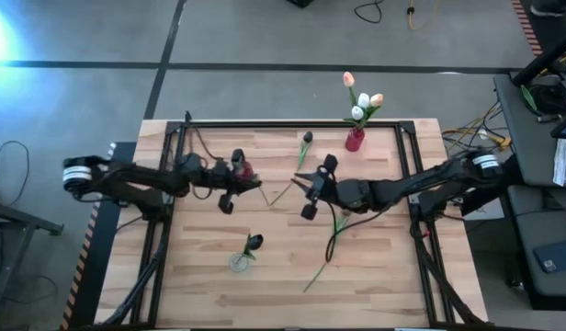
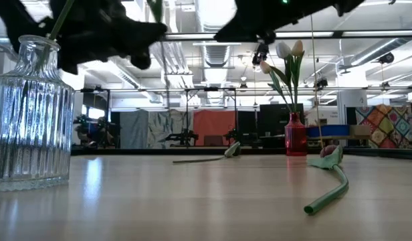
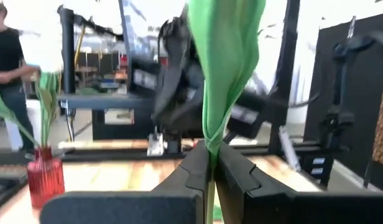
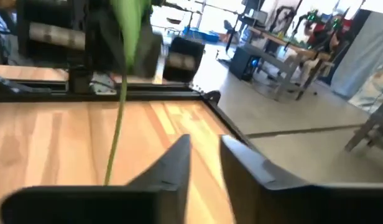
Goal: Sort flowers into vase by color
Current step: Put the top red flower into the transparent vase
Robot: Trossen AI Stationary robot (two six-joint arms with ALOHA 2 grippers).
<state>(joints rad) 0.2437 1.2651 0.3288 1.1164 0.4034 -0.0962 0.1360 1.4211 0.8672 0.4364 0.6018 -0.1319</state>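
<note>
While left end effector (image 3: 211,163) pinches a maroon tulip (image 1: 247,171) mid-worktop | right end effector (image 4: 206,163) parted, empty, at its 3 o'clock | advice: lower stem vertically into clear vase (image 1: 239,262) at 6 o'clock.

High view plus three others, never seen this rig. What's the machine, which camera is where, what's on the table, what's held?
Two dark robot arms work at a wooden table. One camera looks straight down, one sits at tabletop height, and one rides on each wrist. The left gripper is shut on a green flower stem. The right gripper is slightly open and holds nothing, with that stem just beside it. A red vase holds pale tulips, and a clear glass vase holds one dark tulip. Two more flowers lie loose on the table.
</note>
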